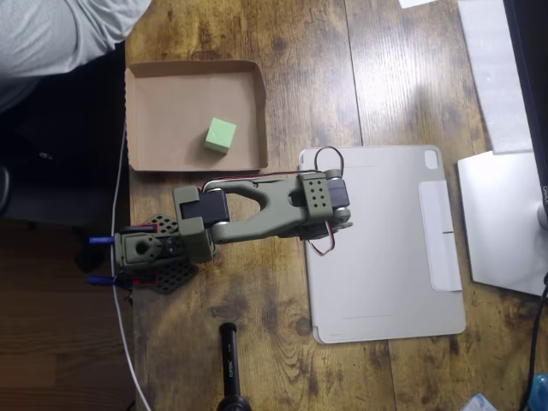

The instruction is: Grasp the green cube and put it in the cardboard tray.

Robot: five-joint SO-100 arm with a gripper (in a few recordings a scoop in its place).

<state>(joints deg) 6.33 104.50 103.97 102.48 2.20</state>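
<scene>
Cube status: green cube sits inside the cardboard tray, on the tray floor right of centre, nearer the right rim than the left, apart from every rim. Slightly rotated relative to the tray edges. Nothing touching it.

Tray lies flat at the upper left of the wooden table in the overhead view, short side roughly parallel to the table's left edge, rims folded up all round.

Olive-green arm folded below the tray, base at the table's left edge, links running right to a joint block over the top-left corner of the pale grey tablet cover. Red and black wires looping at that joint. Gripper tucked under the upper link from this angle; fingers hidden, so cannot tell whether jaws are parted or closed. Nothing seen held. Arm well apart from the cube, not over the tray.

Tablet cover flat on the right half of the table. Black cylindrical object near the bottom edge. White cable running down the left table edge. Person's grey sleeve at the top-left corner, off the table.
</scene>
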